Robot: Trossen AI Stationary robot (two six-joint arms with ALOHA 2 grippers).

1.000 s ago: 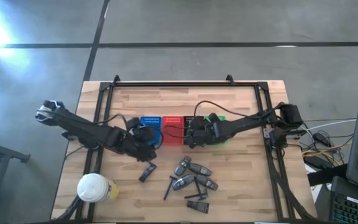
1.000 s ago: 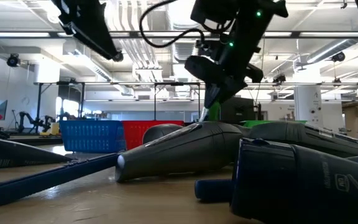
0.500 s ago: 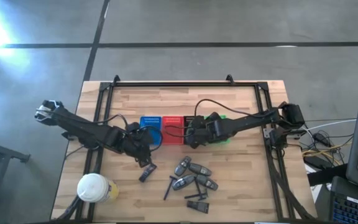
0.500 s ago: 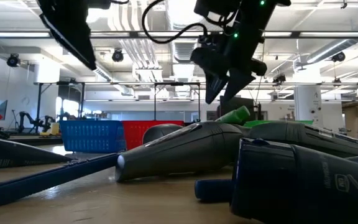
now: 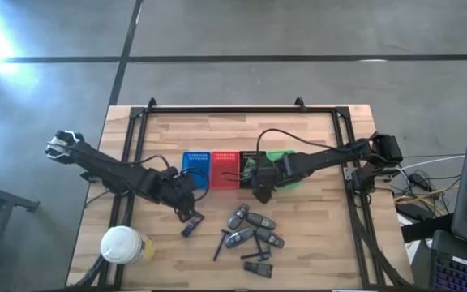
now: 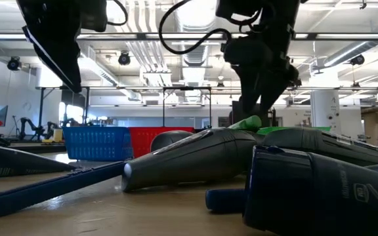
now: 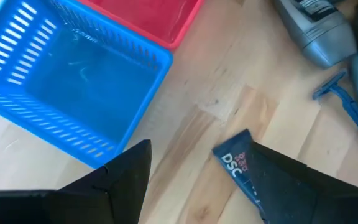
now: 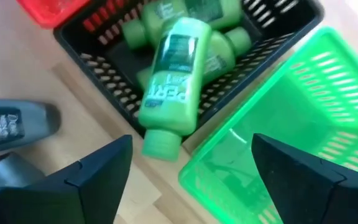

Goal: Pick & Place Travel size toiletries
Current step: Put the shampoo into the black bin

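Toiletries lie heaped on the table at six o'clock from the basket row, with green bottles already in the black basket.
Grey tubes and razors cluster at table centre; one green bottle lies tilted over the black basket's rim, cap outward; right gripper hovers above it, jaws spread, holding nothing; left gripper hangs open over a dark DSC packet, just beside the blue basket at its five o'clock.

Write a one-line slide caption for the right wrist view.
Right hand open above a black basket of green bottles, one lying over the rim, beside the green basket.
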